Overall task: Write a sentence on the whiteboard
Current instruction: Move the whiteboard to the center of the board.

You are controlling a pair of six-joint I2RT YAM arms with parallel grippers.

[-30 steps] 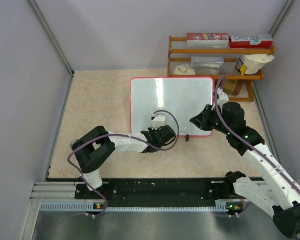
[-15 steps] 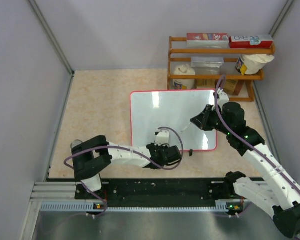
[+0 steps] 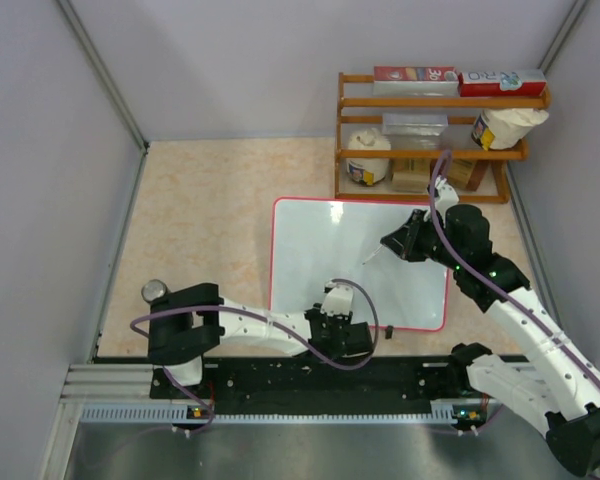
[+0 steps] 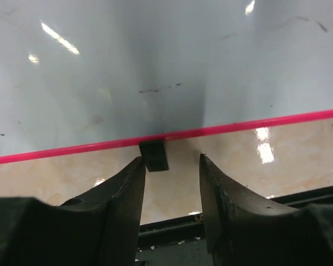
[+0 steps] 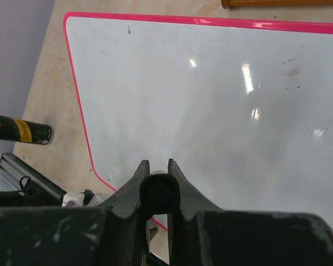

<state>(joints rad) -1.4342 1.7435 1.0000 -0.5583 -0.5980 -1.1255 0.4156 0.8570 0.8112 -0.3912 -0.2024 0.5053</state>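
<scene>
1. The whiteboard lies flat on the tan table, a little to the right of the middle. It has a thin red rim all round.
2. The left gripper is low down at the near edge of the board.
3. Its two fingers are partly open. A small black foot under the red rim sits just past the tips, in line with the gap. The fingers are not squeezing it, and they hold nothing.
4. The right gripper hangs over the far right part of the board.
5. It is pinched shut on a dark pen. I cannot tell if the pen tip touches the board.
6. The white face of the board is shiny, with bright spots of light and a few tiny dark specks.
7. A small dark can with a yellow label stands on the table to the left of the board, apart from it.
8. A wooden shelf stands at the far right, just past the board. A white jug sits on its low level, and boxes lie on top.
</scene>
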